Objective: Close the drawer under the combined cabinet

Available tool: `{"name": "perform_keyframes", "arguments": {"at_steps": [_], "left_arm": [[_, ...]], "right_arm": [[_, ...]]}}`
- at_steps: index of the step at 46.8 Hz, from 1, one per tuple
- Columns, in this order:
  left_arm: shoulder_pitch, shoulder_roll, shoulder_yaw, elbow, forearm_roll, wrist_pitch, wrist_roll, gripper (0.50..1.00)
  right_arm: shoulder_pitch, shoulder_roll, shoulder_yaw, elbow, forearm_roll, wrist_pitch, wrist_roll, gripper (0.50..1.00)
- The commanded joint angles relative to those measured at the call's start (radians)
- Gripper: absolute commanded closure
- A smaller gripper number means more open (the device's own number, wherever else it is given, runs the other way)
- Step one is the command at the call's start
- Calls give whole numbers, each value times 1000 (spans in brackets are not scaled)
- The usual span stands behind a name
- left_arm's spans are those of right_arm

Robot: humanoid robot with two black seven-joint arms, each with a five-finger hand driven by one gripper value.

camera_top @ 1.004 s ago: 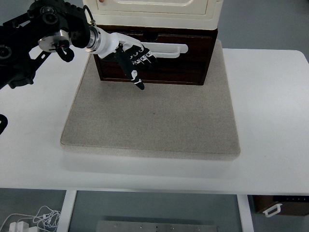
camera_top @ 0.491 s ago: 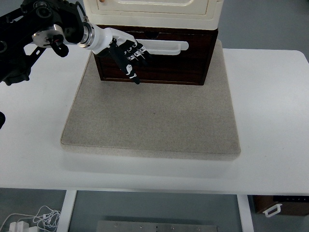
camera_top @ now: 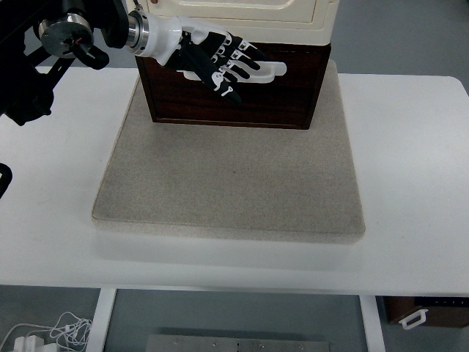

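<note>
Your left hand (camera_top: 216, 62) is lifting away, fingers spread, in front of the white handle (camera_top: 267, 71) of the dark drawer (camera_top: 234, 92) under the cream cabinet (camera_top: 242, 15). Keep withdrawing, the drawer is shut.

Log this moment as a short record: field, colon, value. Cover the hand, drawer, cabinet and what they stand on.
acting hand: left hand, fingers spread, lifting away from the drawer front
drawer: dark brown drawer with white handle, looks pushed in
cabinet: cream cabinet stacked on top of the drawer
base: grey mat on white table
right arm: not in view
</note>
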Motion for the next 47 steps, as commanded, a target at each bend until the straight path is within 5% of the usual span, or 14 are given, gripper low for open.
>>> {"name": "perform_keyframes", "arguments": {"at_steps": [1, 19, 27, 41, 47], "left_arm": [[1, -7, -48, -4, -66, 0, 0, 500], [-14, -82, -374, 4, -430, 0, 0, 500], [-19, -106, -583, 38, -428, 0, -71, 500], [-39, -80, -743, 85, -427, 0, -381, 500], [-83, -13, -752, 175, -424, 150, -470, 500]], "right_arm": [[0, 0, 0, 0, 0, 1, 0, 548], [0, 0, 0, 0, 0, 0, 0, 548], [0, 0, 0, 0, 0, 1, 0, 548], [0, 0, 0, 0, 0, 0, 0, 548], [0, 0, 0, 0, 0, 1, 0, 548]]}}
